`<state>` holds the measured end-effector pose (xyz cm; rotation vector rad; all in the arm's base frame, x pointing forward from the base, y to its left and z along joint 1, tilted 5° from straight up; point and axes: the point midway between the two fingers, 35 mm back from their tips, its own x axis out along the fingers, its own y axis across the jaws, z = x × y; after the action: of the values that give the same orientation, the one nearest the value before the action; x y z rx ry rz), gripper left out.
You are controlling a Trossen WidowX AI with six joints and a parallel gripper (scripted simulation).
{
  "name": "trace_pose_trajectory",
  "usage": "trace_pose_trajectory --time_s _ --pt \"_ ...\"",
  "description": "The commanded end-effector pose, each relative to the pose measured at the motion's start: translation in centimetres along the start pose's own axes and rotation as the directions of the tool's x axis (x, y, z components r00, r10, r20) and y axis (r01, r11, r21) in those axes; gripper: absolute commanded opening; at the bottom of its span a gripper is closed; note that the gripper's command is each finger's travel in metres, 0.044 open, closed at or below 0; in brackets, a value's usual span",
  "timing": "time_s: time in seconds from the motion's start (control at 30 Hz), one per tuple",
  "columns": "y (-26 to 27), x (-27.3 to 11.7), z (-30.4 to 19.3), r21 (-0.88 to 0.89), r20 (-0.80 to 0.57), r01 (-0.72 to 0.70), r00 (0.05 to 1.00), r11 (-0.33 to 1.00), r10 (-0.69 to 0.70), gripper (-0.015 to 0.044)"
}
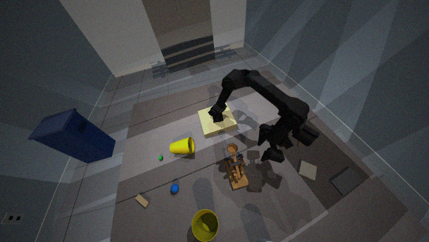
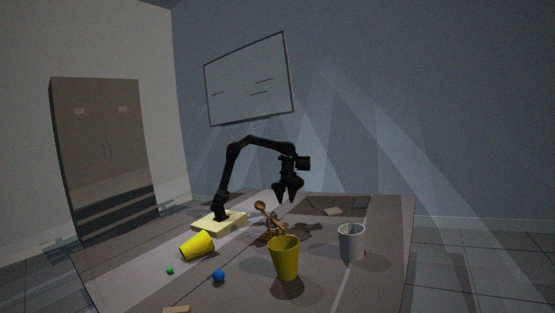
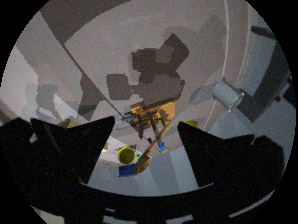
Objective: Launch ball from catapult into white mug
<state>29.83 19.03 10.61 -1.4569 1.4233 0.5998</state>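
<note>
With its black fingers spread wide, the robot hand hangs above the table. Near and below it stands the brown wooden catapult.

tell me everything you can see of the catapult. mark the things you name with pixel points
The catapult [image 1: 234,168] [image 2: 273,225] [image 3: 159,116] is orange-brown and looks wooden, with a flat rectangular base, a small upright frame, dark grey parts around its crossbar, and a long throwing arm ending in a round cup [image 1: 232,148] [image 2: 259,205] [image 3: 143,164]. It stands upright on the table, the arm slanting up with the cup raised at the end nearer the robot's pale yellow base block [image 1: 207,126] [image 2: 202,227]. No ball shows in the cup. The open fingers are above it, apparently not touching it.
</note>
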Motion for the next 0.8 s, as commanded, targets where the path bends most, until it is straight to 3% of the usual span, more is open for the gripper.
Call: trace_pose_trajectory --time_s 0.0,0.77 --pt "-1.7 -0.2 0.6 0.104 0.058 -0.011 0.998 0.995 0.005 0.044" --pt "-14.7 -2.0 1.0 0.653 0.392 -0.188 0.913 0.734 -0.115 0.044"
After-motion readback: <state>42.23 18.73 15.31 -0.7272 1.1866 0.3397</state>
